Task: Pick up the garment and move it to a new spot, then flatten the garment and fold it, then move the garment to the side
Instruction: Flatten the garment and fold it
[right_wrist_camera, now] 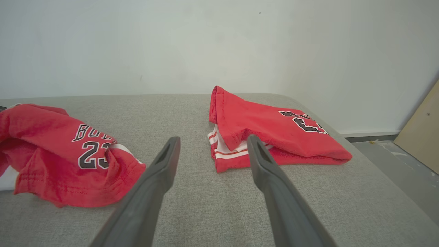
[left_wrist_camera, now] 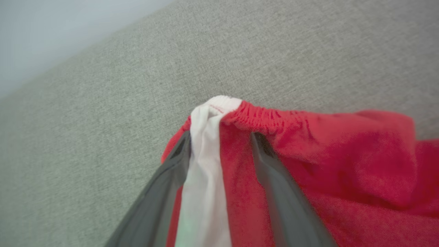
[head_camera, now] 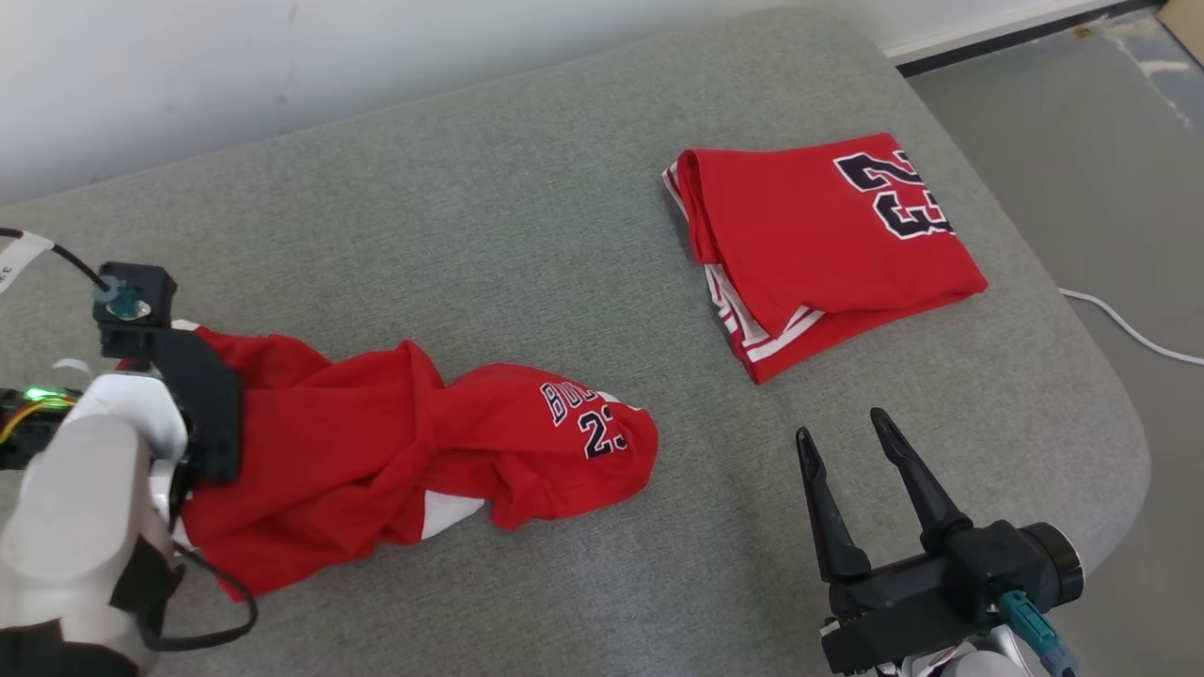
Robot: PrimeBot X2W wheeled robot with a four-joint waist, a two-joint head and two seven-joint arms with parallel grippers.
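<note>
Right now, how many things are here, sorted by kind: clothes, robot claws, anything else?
Red garments: 2 (crumpled red shorts, folded red jersey)
Grippers: 2 (left gripper, right gripper)
White cable on the floor: 1
Total: 5

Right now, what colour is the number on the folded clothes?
The number is black with a white outline; the head view shows it best.
</note>
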